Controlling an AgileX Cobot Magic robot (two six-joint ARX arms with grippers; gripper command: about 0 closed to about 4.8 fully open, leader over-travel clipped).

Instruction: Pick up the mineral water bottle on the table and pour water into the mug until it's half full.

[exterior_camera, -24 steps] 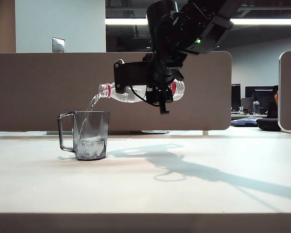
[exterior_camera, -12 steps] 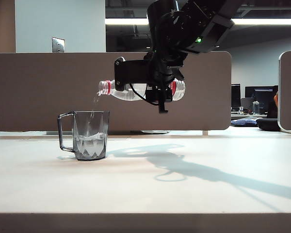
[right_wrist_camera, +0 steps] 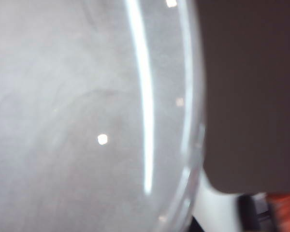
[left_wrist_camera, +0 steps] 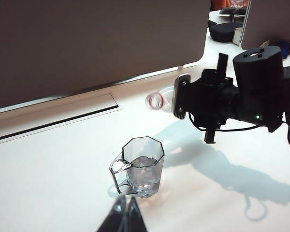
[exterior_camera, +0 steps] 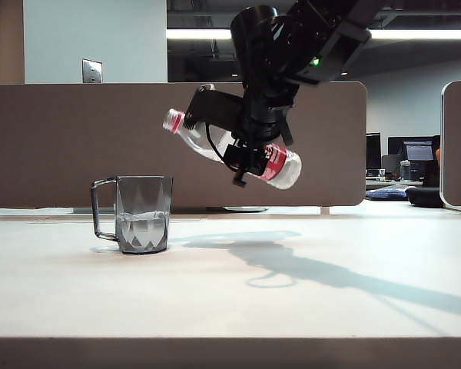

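One mug point(exterior_camera: 143, 224) on the table point(exterior_camera: 230, 292), right gripper point(exterior_camera: 250, 146) clamped on one mineral water bottle point(exterior_camera: 280, 165) above-right of it, left gripper point(left_wrist_camera: 126, 217) near mug, jaws together.

Exterior cam sits low, about level w/ the table point(exterior_camera: 230, 292) front edge, facing straight across to a partition point(exterior_camera: 77, 138). It sees the mug point(exterior_camera: 142, 223) side-on and the bottle point(exterior_camera: 230, 150) in the air.

Left wrist cam looks down at an angle, fairly near the mug point(left_wrist_camera: 142, 166), w/ the bottle point(left_wrist_camera: 159, 100) beyond; both views share these.

Right wrist cam is pressed close to the bottle point(right_wrist_camera: 87, 121); clear plastic fills most of the frame.
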